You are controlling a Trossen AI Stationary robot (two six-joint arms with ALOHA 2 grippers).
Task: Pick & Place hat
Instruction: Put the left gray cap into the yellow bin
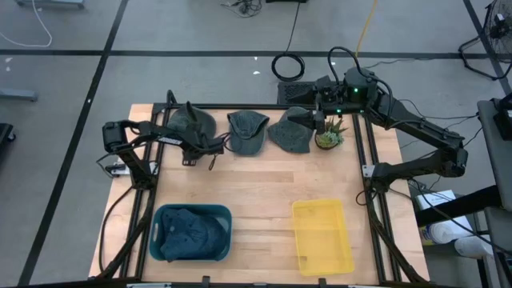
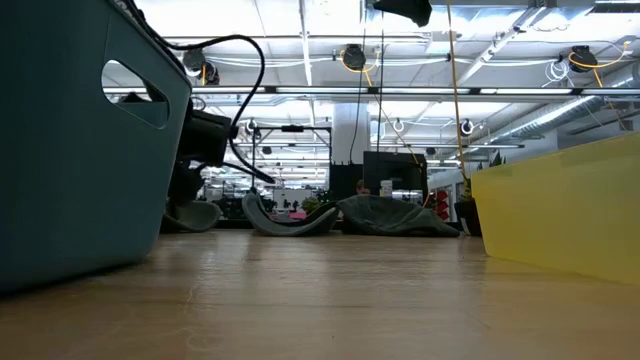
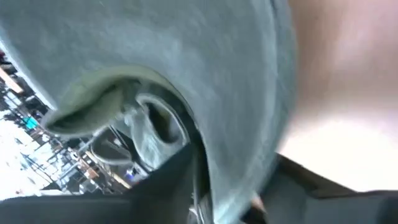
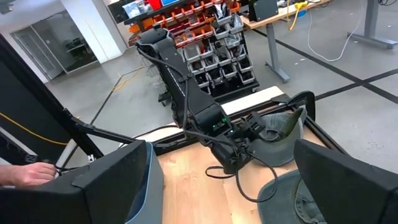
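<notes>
Fingers of the left gripper point(image 1: 210, 145) are closing on the edge of the leftmost hat point(image 1: 192, 122); in the left wrist view grey-green fabric point(image 3: 186, 74) fills the picture with a fold of its rim running down between the dark fingers point(image 3: 168, 186), though whether they have actually pinched it cannot be told. That hat sits at the far left of the table point(image 1: 256, 192), upside down, with its long axis running roughly across the table and its rim toward the gripper. The left arm reaches in low from the table's left edge, stretched nearly flat across the back row.

Next along the row lies a second hat point(image 1: 247, 131), its brim pointing toward the front of the table, and then a third hat point(image 1: 290, 133) just beside a small potted plant point(image 1: 330, 138). The right gripper point(image 1: 320, 120) hovers over the third hat's far edge with fingers spread wide and nothing between them, its arm folded back from the right rear corner.

Near the front stand a teal bin point(image 1: 191, 232) holding one more hat point(image 1: 186, 237), and a yellow bin point(image 1: 322, 237).
</notes>
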